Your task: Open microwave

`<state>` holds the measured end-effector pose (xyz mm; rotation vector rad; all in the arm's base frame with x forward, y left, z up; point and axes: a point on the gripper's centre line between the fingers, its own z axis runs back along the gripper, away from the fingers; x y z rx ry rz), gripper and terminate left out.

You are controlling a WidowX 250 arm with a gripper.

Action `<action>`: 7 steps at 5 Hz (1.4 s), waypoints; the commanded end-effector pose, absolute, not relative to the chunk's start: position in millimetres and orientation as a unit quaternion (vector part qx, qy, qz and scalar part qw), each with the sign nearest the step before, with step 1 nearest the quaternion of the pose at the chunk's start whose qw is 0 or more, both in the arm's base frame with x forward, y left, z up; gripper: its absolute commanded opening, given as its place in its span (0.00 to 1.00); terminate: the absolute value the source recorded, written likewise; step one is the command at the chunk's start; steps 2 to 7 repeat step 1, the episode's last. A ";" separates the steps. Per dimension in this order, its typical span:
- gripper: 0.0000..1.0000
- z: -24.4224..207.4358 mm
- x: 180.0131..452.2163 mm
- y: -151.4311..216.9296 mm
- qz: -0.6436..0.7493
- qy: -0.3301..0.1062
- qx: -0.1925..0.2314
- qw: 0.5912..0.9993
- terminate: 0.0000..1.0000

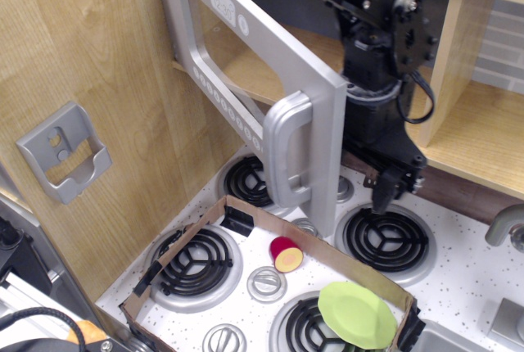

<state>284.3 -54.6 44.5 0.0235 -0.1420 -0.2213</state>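
Microwave [246, 82] door at upper centre hangs well ajar, end effector [391, 188] behind its free edge, grip state unclear; swing-open step, next push door wider leftward.

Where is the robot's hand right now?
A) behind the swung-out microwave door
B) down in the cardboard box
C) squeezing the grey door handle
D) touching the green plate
A: the hand hangs behind the far side of the open microwave door, above a back burner, and the door handle has nothing on it.
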 end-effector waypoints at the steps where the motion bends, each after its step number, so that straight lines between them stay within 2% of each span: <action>1: 1.00 61.1 262.6 -22.7 -0.097 -0.106 0.023 0.989 1.00; 7: 1.00 61.1 262.6 -22.7 -0.097 -0.106 0.023 0.989 1.00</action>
